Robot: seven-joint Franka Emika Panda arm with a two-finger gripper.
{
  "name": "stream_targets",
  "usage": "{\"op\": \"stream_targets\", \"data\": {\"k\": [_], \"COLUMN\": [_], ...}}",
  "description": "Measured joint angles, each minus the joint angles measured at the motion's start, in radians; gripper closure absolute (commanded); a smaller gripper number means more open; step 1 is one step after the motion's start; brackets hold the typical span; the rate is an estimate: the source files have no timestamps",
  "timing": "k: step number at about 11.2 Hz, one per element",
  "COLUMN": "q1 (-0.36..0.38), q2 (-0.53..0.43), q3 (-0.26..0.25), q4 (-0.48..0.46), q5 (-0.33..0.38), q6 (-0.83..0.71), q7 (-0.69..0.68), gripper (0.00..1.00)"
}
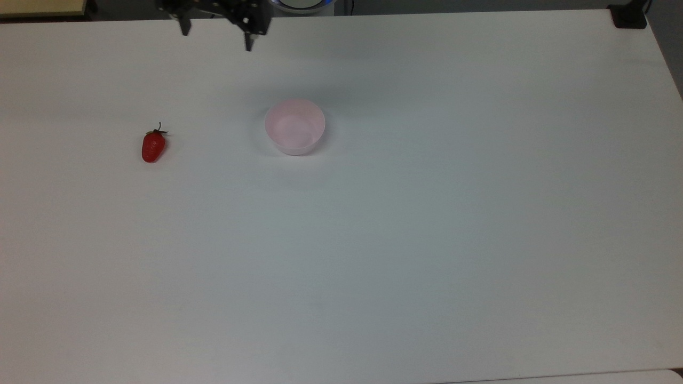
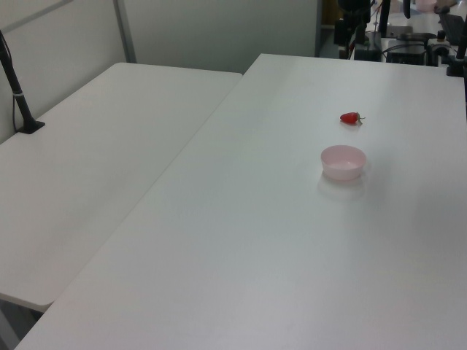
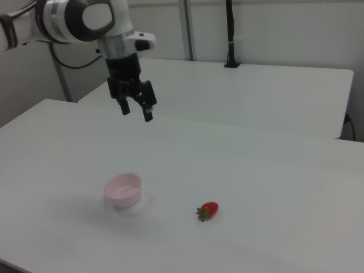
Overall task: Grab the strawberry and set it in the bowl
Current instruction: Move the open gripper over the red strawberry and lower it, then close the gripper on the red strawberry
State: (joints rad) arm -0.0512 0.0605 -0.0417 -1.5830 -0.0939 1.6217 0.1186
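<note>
In the right view the strawberry (image 3: pixel 208 211) lies nearest the camera on the white table (image 3: pixel 273 187), on its side with the green cap toward the right view's left; it sits low and to the right of the gripper (image 3: pixel 136 112), well apart from it, with bare table all round. Just farther back and to the right view's left stands the bowl (image 3: pixel 123 190), upright, pale pink, nothing in it, almost straight below the gripper though well under it. The strawberry and bowl are near each other but apart. Beyond them the gripper hangs in the air above the table, pointing down, its two black fingers (image 3: pixel 148 114) spread wide with nothing between them. The white arm (image 3: pixel 85 20) reaches in from the right view's upper left. In the top view the gripper (image 1: pixel 216 36) sits at the far edge of the table (image 1: pixel 427 213); the bowl (image 1: pixel 295 127) lies nearer the camera and to the top view's right of it, the strawberry (image 1: pixel 153 146) nearer and to the top view's left, cap toward the gripper's side. Farthest back in the right view stand a second white table (image 3: pixel 256 91) and a dark pole (image 3: pixel 230 34) rising from it.
</note>
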Motion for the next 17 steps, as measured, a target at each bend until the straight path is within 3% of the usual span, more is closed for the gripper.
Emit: {"op": "stream_targets", "data": {"k": [5,9,11,13,17], "q1": [-0.164,-0.265,-0.284,-0.287,-0.286], "q2": [0.021,0.064,0.129,0.212,0.316], "q3": [-0.003,-0.005,-0.005,-0.005,0.0], "q4": [-0.018,-0.168,-0.213,-0.217,-0.214], "q5": [0.0,0.0,-0.002,-0.002,-0.002], "q6": [0.009,0.18,0.273,0.337,0.425], "q7": [-0.021,-0.04,-0.046,-0.046,-0.046], "gripper": [0.0,0.0,0.0,0.06,0.31]}}
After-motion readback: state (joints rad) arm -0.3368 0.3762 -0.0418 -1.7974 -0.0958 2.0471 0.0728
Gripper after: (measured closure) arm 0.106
